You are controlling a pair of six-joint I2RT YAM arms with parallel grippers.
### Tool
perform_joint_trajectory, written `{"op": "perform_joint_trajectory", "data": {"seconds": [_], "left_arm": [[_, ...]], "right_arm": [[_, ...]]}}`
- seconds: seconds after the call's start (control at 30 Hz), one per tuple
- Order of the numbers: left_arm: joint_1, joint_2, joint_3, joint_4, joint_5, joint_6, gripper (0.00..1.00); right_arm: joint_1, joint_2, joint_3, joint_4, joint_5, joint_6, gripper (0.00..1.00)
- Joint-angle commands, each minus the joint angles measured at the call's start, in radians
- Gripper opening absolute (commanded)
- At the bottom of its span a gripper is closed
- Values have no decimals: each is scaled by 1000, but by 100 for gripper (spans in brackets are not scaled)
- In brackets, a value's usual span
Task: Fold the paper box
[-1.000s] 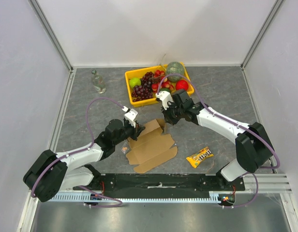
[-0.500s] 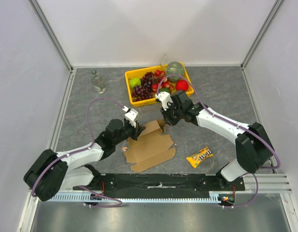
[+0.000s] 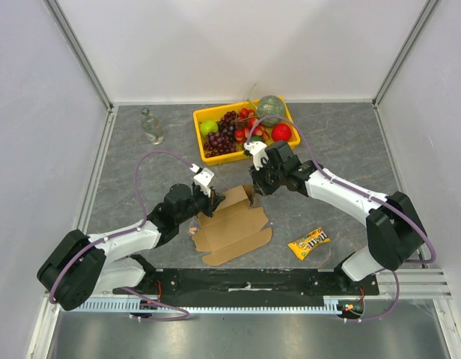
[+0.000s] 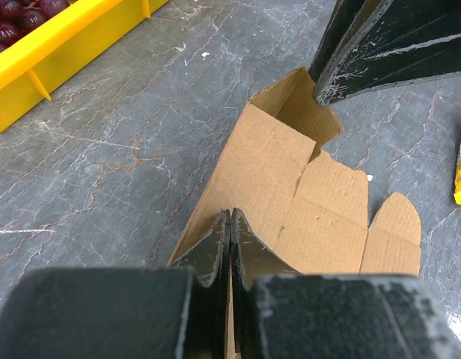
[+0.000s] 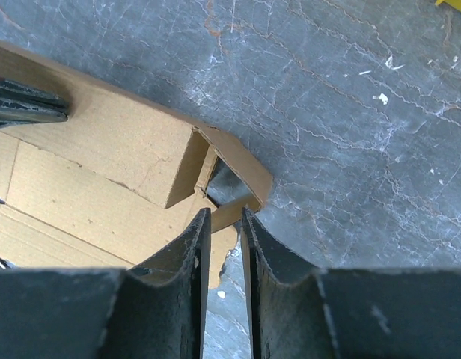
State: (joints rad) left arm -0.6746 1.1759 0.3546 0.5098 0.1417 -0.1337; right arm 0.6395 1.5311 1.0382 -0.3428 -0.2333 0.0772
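The paper box lies mostly flat on the table between the arms, with its back wall raised. Over the last second the right gripper has opened slightly at the box's raised corner flap; its jaws are narrowly parted around the cardboard. The left gripper pinches the raised wall. Behind, the yellow tray holds grapes, a green apple and a red apple.

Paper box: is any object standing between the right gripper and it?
Nothing visible does. The right gripper sits directly at the raised corner flap of the paper box, jaws slightly parted.
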Motion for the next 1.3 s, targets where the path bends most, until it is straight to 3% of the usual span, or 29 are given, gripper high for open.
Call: {"op": "perform_joint_trajectory", "data": {"seconds": [0.0, 0.27, 1.27], "left_arm": [[-3, 16, 14, -40, 9, -4, 2], [-3, 18, 14, -40, 7, -4, 2], [-5, 21, 17, -44, 7, -1, 2]], "right_arm": [[6, -38, 0, -4, 52, 90, 30], [6, -63, 0, -2, 112, 159, 29], [28, 6, -32, 30, 78, 237, 27]]}}
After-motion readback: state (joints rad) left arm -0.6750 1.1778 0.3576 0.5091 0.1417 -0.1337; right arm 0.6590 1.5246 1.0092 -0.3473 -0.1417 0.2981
